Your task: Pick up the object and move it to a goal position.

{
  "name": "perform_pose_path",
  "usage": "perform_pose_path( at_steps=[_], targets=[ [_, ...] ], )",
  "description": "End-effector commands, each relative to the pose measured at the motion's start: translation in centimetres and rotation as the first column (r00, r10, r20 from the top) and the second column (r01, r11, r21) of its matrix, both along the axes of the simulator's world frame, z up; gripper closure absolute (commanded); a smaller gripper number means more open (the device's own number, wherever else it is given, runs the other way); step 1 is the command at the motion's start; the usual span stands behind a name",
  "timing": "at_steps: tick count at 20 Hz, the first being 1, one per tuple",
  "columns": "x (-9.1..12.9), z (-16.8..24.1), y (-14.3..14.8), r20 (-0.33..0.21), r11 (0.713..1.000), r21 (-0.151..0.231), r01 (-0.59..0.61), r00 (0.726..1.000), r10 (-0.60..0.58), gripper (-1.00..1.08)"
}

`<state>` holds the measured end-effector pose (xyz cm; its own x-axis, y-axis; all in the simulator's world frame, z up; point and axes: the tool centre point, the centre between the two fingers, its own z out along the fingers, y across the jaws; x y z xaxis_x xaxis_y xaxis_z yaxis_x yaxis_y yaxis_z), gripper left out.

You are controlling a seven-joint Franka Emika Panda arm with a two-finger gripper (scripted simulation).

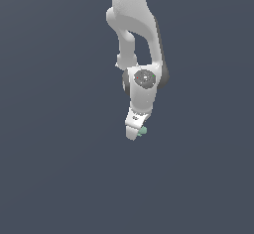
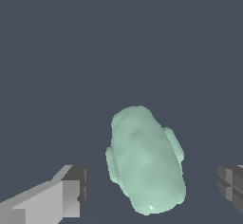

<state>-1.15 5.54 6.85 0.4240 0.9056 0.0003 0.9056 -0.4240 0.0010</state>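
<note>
The object [image 2: 144,159] is a pale mint-green lumpy blob. In the wrist view it lies between my two fingers, with clear gaps on both sides, so the gripper [image 2: 152,190] is open around it and not touching it. In the exterior view the white gripper [image 1: 135,133] points down near the middle of the picture, and only a small green bit of the object [image 1: 143,130] shows at its tip, on the exterior view's right side of the fingers. The rest of the object is hidden behind the gripper there.
A plain dark grey-blue surface [image 1: 59,168] fills both views. The white arm [image 1: 134,25] reaches down from the top of the exterior view. No other objects or goal marker show.
</note>
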Motion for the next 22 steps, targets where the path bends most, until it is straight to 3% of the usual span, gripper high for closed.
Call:
perform_pose_path(
  at_steps=[1, 9, 10, 22],
  targets=[
    [-0.1, -1.3, 0.0, -0.001, 1.0, 0.0, -0.002, 1.0, 0.002, -0.92],
    [0.0, -3.4, 0.0, -0.001, 1.0, 0.0, -0.003, 1.0, 0.003, -0.92],
    [0.0, -3.4, 0.0, -0.001, 1.0, 0.0, -0.003, 1.0, 0.003, 1.08],
    [0.0, -3.3, -0.1, 0.0, 1.0, 0.0, -0.003, 1.0, 0.003, 1.08]
  ],
)
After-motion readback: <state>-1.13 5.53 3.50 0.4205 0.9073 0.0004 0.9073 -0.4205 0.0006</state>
